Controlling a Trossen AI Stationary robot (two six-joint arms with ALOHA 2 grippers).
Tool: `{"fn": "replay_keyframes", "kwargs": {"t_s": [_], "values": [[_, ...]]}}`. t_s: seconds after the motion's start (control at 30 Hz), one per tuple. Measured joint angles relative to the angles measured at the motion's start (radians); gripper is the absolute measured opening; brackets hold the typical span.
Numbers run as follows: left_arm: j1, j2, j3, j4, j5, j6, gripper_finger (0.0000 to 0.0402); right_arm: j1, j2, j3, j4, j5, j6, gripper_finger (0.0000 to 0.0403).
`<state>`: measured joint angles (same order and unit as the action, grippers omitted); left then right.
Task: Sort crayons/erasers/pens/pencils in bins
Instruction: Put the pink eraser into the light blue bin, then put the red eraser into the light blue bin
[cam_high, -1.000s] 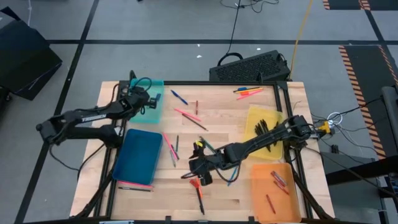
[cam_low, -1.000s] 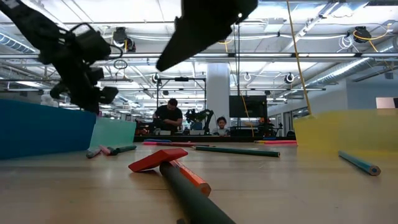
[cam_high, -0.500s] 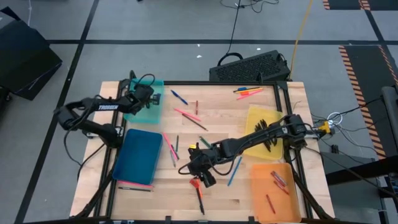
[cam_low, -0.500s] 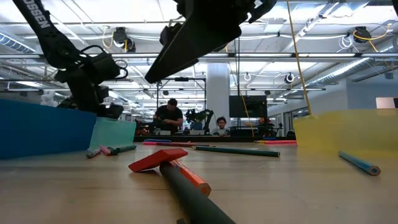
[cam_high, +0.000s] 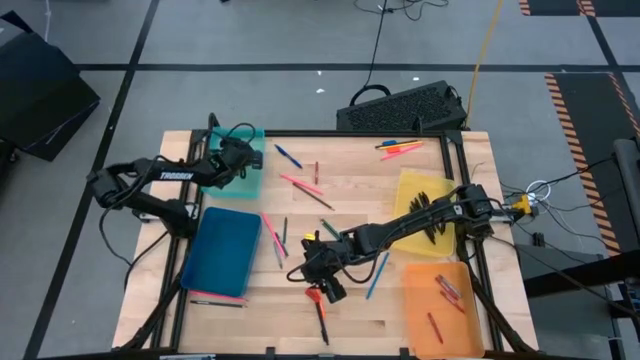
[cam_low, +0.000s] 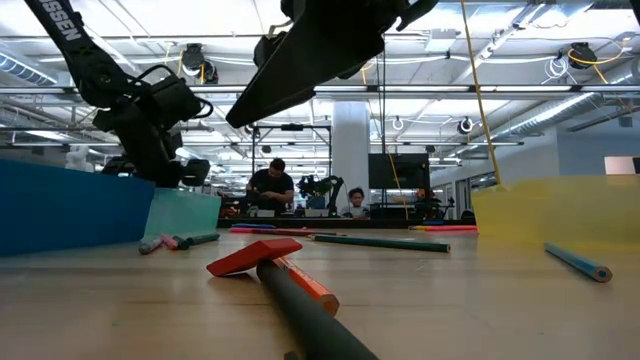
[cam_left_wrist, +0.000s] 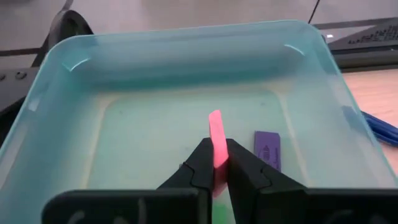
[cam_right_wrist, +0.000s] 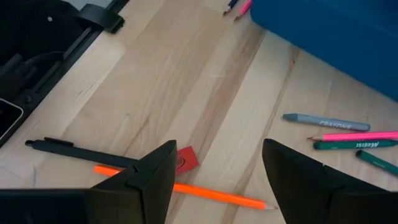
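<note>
Your left pincer (cam_left_wrist: 216, 167) is pinching a pink eraser (cam_left_wrist: 216, 142) over the teal bin (cam_left_wrist: 81, 74), where a purple eraser (cam_left_wrist: 267, 150) already lies on the floor. Lower a little before letting go, so it drops flat inside the walls and doesn't bounce out. Your right pincer (cam_right_wrist: 214, 180) hangs spread above the desk (cam_right_wrist: 205, 93), over a small red eraser (cam_right_wrist: 185, 159) beside an orange pencil (cam_right_wrist: 211, 193); centre on it before descending.

A black case with a handle lies on the floor just beyond the table's (cam_high: 420, 320) far edge. In the room behind, a person (cam_low: 270, 188) sits at a bench.
</note>
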<state>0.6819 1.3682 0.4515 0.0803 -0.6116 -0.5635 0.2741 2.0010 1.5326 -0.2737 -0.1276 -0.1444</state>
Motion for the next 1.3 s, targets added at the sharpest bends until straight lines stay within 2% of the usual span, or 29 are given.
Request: {"fn": "replay_keyframes", "kwargs": {"t_s": [0.27,0.5,0.77,0.87,1.13,1.3], "values": [[-0.021,0.02,0.0,-0.01,-0.006,-0.067,0.003,0.0,0.0,0.0,0.0,0.0,0.001,0.0231],[-0.059,0.109,0.004,0.039,0.002,-0.131,0.003,0.0,0.0,0.0,0.0,0.0,0.001,0.0231],[-0.068,0.146,0.004,0.077,0.02,-0.108,0.0033,0.0,0.0,0.001,-0.073,0.0,0.027,0.0235],[-0.067,0.131,0.003,0.053,0.032,-0.091,0.005,0.001,0.0,0.001,-0.081,0.0,0.013,0.0235],[-0.062,0.094,0.0,0.005,0.034,-0.048,0.0123,0.002,-0.001,0.001,-0.08,0.0,0.003,0.0235],[-0.064,0.04,0.024,-0.028,0.032,-0.011,0.0146,0.002,-0.001,0.001,-0.083,0.0,0.004,0.0235]]}}
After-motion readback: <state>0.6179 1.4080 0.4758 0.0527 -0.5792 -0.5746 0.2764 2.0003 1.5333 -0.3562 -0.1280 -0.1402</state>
